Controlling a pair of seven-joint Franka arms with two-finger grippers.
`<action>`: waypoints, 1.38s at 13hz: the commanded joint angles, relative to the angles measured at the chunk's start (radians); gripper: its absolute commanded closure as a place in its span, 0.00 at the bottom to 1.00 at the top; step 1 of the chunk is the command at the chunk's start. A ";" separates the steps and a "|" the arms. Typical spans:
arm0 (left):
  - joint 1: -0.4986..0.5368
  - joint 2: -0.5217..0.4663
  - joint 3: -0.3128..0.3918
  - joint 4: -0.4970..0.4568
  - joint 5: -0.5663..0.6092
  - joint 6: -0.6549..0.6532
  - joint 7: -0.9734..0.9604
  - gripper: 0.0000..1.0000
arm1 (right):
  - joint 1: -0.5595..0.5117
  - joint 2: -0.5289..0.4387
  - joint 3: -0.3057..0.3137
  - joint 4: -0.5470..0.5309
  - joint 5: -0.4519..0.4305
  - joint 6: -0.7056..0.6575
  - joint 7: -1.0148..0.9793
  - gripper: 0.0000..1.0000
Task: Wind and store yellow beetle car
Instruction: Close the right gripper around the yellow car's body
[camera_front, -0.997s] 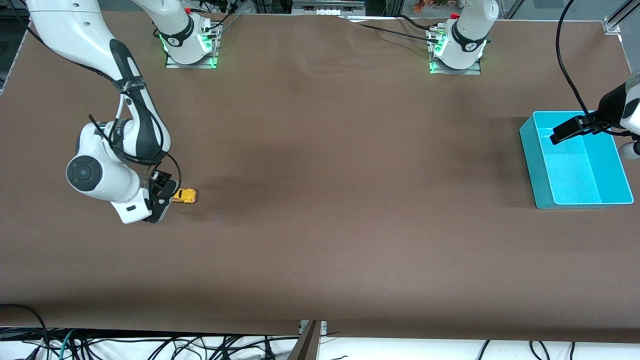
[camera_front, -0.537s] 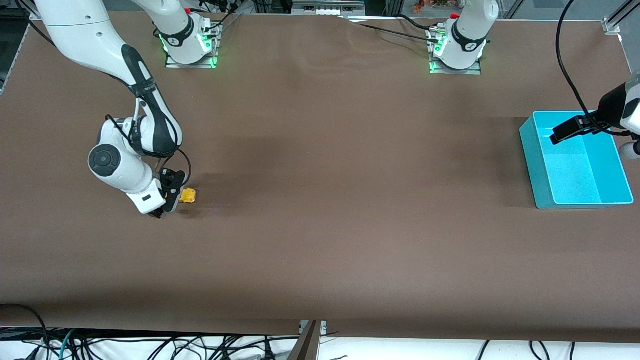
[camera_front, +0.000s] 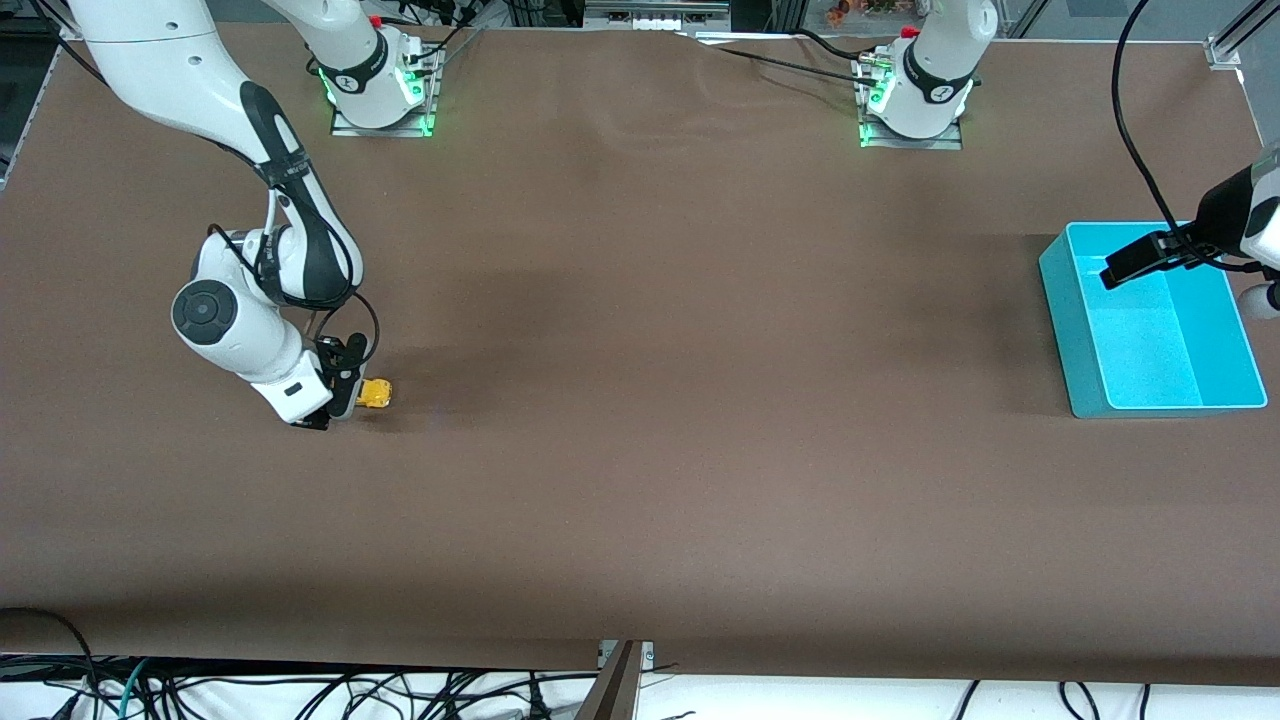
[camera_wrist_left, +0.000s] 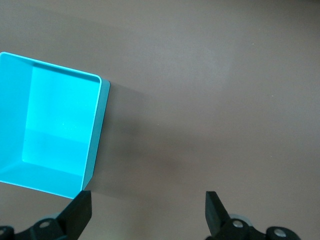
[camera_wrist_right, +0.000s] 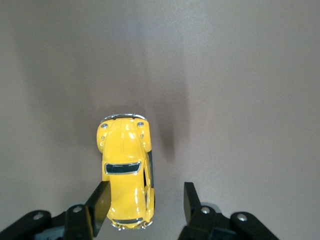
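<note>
The tiny bright yellow toy beetle car (camera_wrist_right: 126, 172) is sitting on its wheels on the brown worktop (camera_front: 640, 400), toward the right arm's end. The right tool (camera_wrist_right: 145, 202) is low over the car's back part with its fingers spread open. One finger is next to the car's side; the other is standing apart. The car looks light, hard and shiny, so it may slip. Squeezing its two flat sides looks best. The left tool (camera_wrist_left: 147, 210) is waiting open over the big cyan plastic bin (camera_front: 1080, 320).
</note>
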 joint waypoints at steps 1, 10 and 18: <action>0.003 -0.004 -0.003 0.007 -0.007 0.001 -0.007 0.00 | -0.001 -0.027 0.001 -0.039 -0.002 0.011 -0.026 0.32; 0.003 -0.004 -0.004 0.007 -0.007 0.002 -0.007 0.00 | -0.001 -0.040 0.001 -0.071 -0.002 0.019 -0.095 0.61; 0.003 -0.003 -0.004 0.007 -0.007 0.002 -0.007 0.00 | -0.022 -0.009 -0.001 -0.077 -0.001 0.031 -0.097 0.88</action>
